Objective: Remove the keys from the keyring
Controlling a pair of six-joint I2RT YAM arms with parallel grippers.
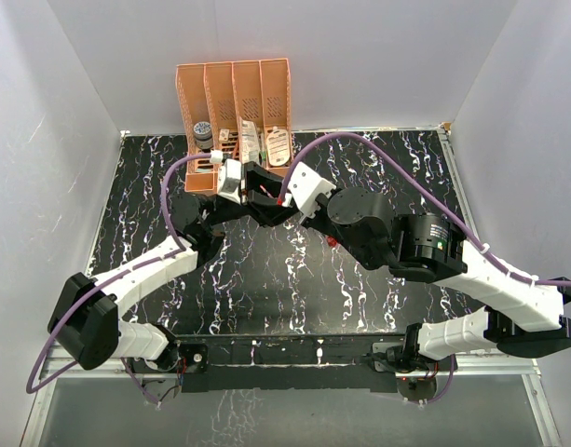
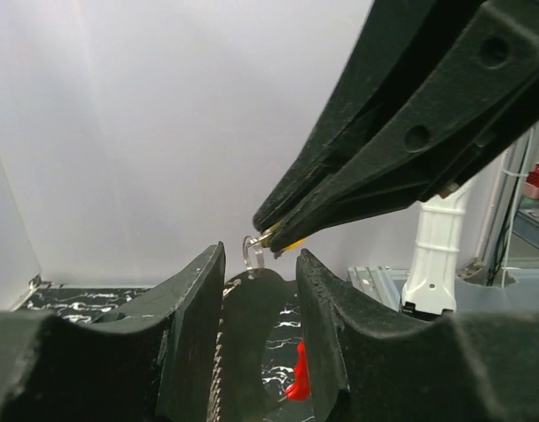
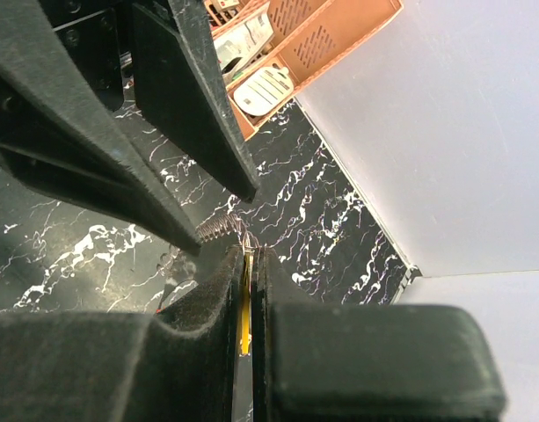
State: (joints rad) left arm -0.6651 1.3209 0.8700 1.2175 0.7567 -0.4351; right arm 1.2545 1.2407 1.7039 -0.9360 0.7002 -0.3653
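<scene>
Two robot arms meet above a black marbled table (image 1: 266, 289), just in front of an orange rack (image 1: 234, 88) at the back wall. The right gripper (image 2: 273, 239) is pinched tight on a tiny yellowish-gold key (image 3: 244, 308), whose edge shows as a thin strip between the closed fingers in the right wrist view. At the tip of those fingers sits the thin wire keyring (image 2: 251, 249), held in the air above the table. The left gripper (image 2: 260, 260) stands just below it with its jaws parted to a narrow gap, gripping nothing. A coiled metal link (image 2: 218, 352) hangs along the inner face of one left finger (whether it touches cannot be told), and the red tag (image 2: 297, 380) dangles lower in the gap.
</scene>
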